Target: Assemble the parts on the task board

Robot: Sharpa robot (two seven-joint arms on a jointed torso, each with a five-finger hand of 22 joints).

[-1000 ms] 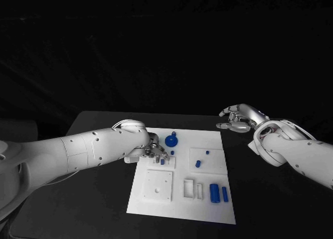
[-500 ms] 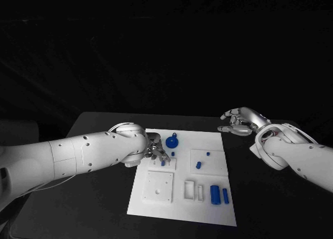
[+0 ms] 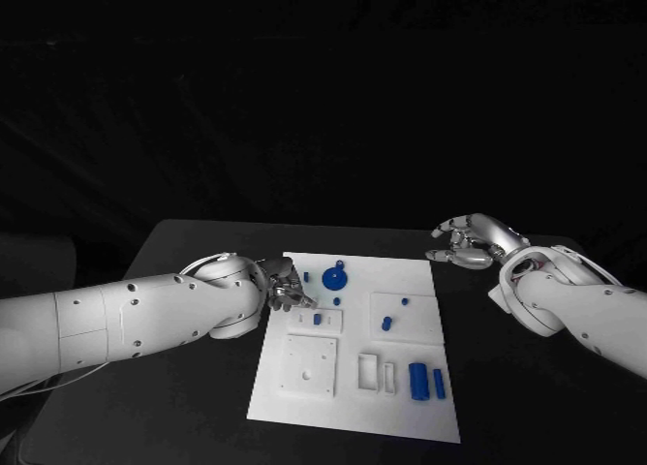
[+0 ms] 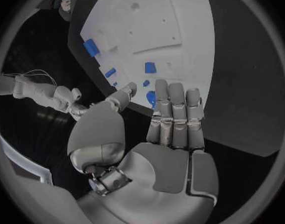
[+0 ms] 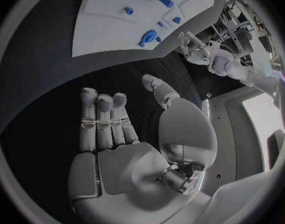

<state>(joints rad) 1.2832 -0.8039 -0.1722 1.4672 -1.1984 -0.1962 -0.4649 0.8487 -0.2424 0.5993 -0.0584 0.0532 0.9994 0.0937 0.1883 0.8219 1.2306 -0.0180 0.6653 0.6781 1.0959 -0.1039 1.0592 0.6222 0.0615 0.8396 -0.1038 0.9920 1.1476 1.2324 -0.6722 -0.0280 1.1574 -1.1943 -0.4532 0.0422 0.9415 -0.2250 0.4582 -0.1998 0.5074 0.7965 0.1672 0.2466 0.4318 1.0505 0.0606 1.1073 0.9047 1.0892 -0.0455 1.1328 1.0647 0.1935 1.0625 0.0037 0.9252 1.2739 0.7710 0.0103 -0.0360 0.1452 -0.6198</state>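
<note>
The white task board [image 3: 346,412] lies in the middle of the black table. On it are a round blue disc [image 3: 333,279], a short blue peg [image 3: 317,318], another small blue piece [image 3: 385,323] and two long blue bars [image 3: 417,379] near the front right. My left hand [image 3: 283,289] hovers at the board's far left edge, fingers partly open, holding nothing. The left wrist view has this hand [image 4: 170,119] partly hiding the disc [image 4: 150,99]. My right hand [image 3: 472,242] hangs past the board's far right corner, empty; its fingers [image 5: 104,119] are side by side.
Square and slotted recesses [image 3: 308,363] sit in the board's front half. Bare black tabletop [image 3: 156,407] runs along both sides of the board. My left arm [image 3: 128,320] reaches in low over the table's left part.
My left hand has drawn back slightly from the short blue peg towards the board's left edge. The peg stands uncovered. My right hand has drifted slightly nearer.
</note>
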